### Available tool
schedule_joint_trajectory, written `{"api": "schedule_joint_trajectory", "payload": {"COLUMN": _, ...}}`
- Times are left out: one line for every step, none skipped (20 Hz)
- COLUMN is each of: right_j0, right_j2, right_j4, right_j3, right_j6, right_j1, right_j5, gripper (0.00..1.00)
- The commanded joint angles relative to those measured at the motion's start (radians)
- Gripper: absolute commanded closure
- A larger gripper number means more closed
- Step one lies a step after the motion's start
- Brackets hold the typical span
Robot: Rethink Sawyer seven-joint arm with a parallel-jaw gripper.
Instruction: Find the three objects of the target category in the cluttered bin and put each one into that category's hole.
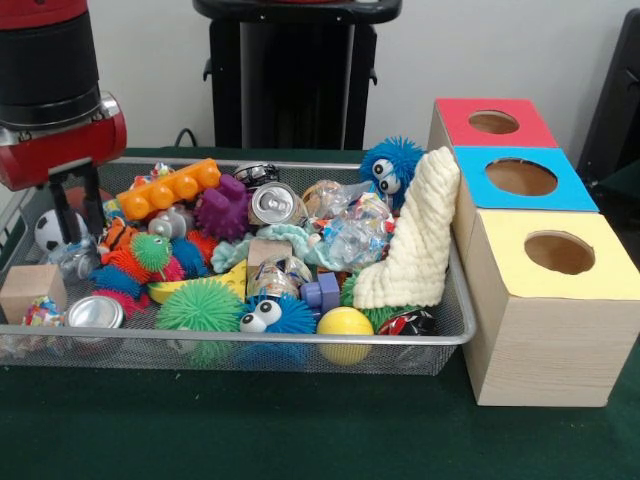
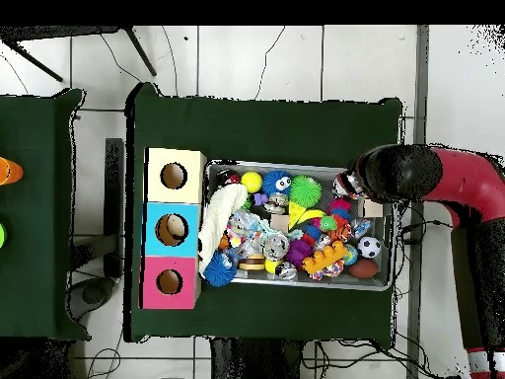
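Observation:
The wire mesh bin (image 1: 455, 335) is heaped with toys. Among them are silver cans (image 1: 275, 203) (image 1: 95, 312), spiky rubber balls (image 1: 200, 305), a yellow ball (image 1: 344, 322), wooden blocks (image 1: 30, 287) and a cream knitted cloth (image 1: 415, 240). To the right of the bin stand three wooden boxes, each with a round hole in a coloured top: red (image 1: 493, 122), blue (image 1: 521, 177) and yellow (image 1: 559, 252). My gripper (image 1: 70, 215) hangs low over the bin's left end, beside a small soccer ball (image 1: 45, 230) and above a crushed clear plastic bottle. In the overhead view the arm's head (image 2: 395, 173) hides the gripper.
An orange bumpy brick (image 1: 168, 188), a purple spiky toy (image 1: 225, 208) and a blue furry toy with eyes (image 1: 390, 168) lie at the back of the bin. Green cloth (image 1: 300, 420) covers the table. A second green table (image 2: 35, 212) stands beyond the boxes.

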Motion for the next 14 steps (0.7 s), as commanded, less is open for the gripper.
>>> {"api": "schedule_joint_trajectory", "payload": {"right_j0": -0.004, "right_j2": -0.032, "right_j4": -0.086, "right_j3": -0.040, "right_j6": -0.337, "right_j1": 0.047, "right_j5": 0.169, "gripper": 0.00}}
{"api": "schedule_joint_trajectory", "payload": {"right_j0": 0.007, "right_j2": -0.047, "right_j4": -0.096, "right_j3": -0.054, "right_j6": -0.326, "right_j1": 0.045, "right_j5": 0.194, "gripper": 0.00}}
{"api": "schedule_joint_trajectory", "payload": {"right_j0": 0.019, "right_j2": -0.062, "right_j4": -0.105, "right_j3": -0.068, "right_j6": -0.315, "right_j1": 0.044, "right_j5": 0.219, "gripper": 0.00}}
{"api": "schedule_joint_trajectory", "payload": {"right_j0": 0.006, "right_j2": -0.040, "right_j4": -0.097, "right_j3": -0.049, "right_j6": -0.385, "right_j1": 0.042, "right_j5": 0.242, "gripper": 0.00}}
{"api": "schedule_joint_trajectory", "payload": {"right_j0": 0.010, "right_j2": -0.045, "right_j4": -0.112, "right_j3": -0.045, "right_j6": -0.414, "right_j1": 0.036, "right_j5": 0.268, "gripper": 0.00}}
{"api": "schedule_joint_trajectory", "payload": {"right_j0": 0.011, "right_j2": -0.063, "right_j4": -0.133, "right_j3": -0.045, "right_j6": -0.426, "right_j1": 0.028, "right_j5": 0.303, "gripper": 0.00}}
{"api": "schedule_joint_trajectory", "payload": {"right_j0": 0.010, "right_j2": -0.069, "right_j4": -0.145, "right_j3": -0.043, "right_j6": -0.428, "right_j1": 0.025, "right_j5": 0.311, "gripper": 0.00}}
{"api": "schedule_joint_trajectory", "payload": {"right_j0": 0.010, "right_j2": -0.077, "right_j4": -0.163, "right_j3": -0.038, "right_j6": -0.441, "right_j1": 0.024, "right_j5": 0.327, "gripper": 0.00}}
{"api": "schedule_joint_trajectory", "payload": {"right_j0": 0.007, "right_j2": -0.075, "right_j4": -0.169, "right_j3": -0.030, "right_j6": -0.446, "right_j1": 0.025, "right_j5": 0.329, "gripper": 0.00}}
{"api": "schedule_joint_trajectory", "payload": {"right_j0": 0.008, "right_j2": -0.079, "right_j4": -0.188, "right_j3": -0.029, "right_j6": -0.457, "right_j1": 0.033, "right_j5": 0.332, "gripper": 0.00}}
{"api": "schedule_joint_trajectory", "payload": {"right_j0": 0.009, "right_j2": -0.081, "right_j4": -0.199, "right_j3": -0.023, "right_j6": -0.455, "right_j1": 0.033, "right_j5": 0.326, "gripper": 0.00}}
{"api": "schedule_joint_trajectory", "payload": {"right_j0": 0.009, "right_j2": -0.083, "right_j4": -0.210, "right_j3": -0.027, "right_j6": -0.448, "right_j1": 0.043, "right_j5": 0.318, "gripper": 0.00}}
{"api": "schedule_joint_trajectory", "payload": {"right_j0": 0.014, "right_j2": -0.082, "right_j4": -0.218, "right_j3": -0.031, "right_j6": -0.448, "right_j1": 0.047, "right_j5": 0.323, "gripper": 0.00}}
{"api": "schedule_joint_trajectory", "payload": {"right_j0": 0.016, "right_j2": -0.082, "right_j4": -0.228, "right_j3": -0.030, "right_j6": -0.454, "right_j1": 0.051, "right_j5": 0.325, "gripper": 0.00}}
